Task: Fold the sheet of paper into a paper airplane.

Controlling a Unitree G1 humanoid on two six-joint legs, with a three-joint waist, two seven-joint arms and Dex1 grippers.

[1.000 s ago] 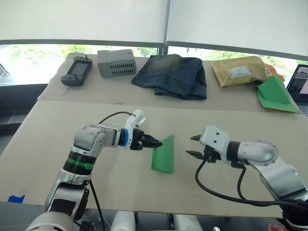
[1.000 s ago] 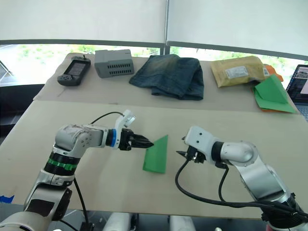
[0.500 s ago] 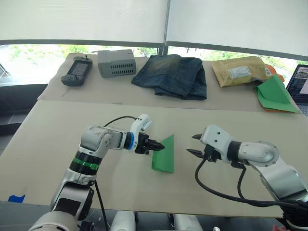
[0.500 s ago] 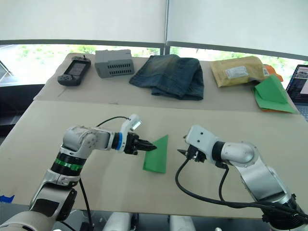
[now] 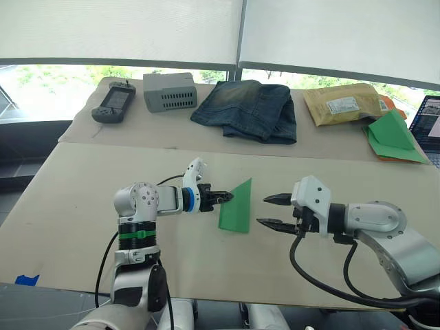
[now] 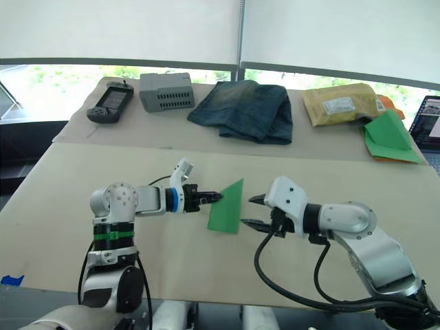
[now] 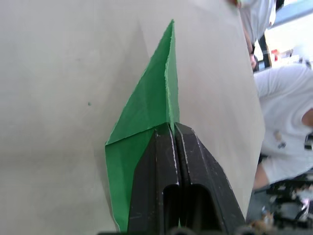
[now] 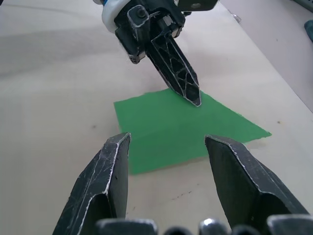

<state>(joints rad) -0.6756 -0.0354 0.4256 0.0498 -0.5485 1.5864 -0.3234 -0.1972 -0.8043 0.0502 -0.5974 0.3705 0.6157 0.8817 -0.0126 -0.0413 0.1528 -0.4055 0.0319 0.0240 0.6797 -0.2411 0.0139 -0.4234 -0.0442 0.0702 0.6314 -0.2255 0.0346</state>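
Lying along the far strip of the bench [image 5: 82, 206], from the robot's left, are a black handheld device [image 5: 113, 102], a grey vented box [image 5: 169, 91], folded blue jeans [image 5: 246, 110], a tan padded envelope [image 5: 342, 103] and a green triangular paper stack [image 5: 392, 137] with an orange edge, with a laptop [image 5: 430, 118] at the right border.

On the nearer part of the bench, the left gripper [image 5: 225, 197] reaches in sideways from the left. Its jaws are clenched on the left edge of the sheet of paper [image 5: 237, 208], and the left wrist view shows the two black fingers [image 7: 157, 166] pressed together with the green edge pinched between them. The paper is folded into a narrow wedge: its broad end lies toward the robot and its point aims away, toward the far strip. In the left wrist view one layer stands up from the bench along the crease while another lies flat beside it. A person in a white shirt [image 7: 283, 122] shows beyond the bench edge in that view.

Just to the right of the paper, the right gripper [image 5: 273, 211] hovers with its jaws partly open, tips facing the paper's right edge but apart from it. The right wrist view shows the paper [image 8: 186, 129] framed between its two open fingers [image 8: 105, 176].
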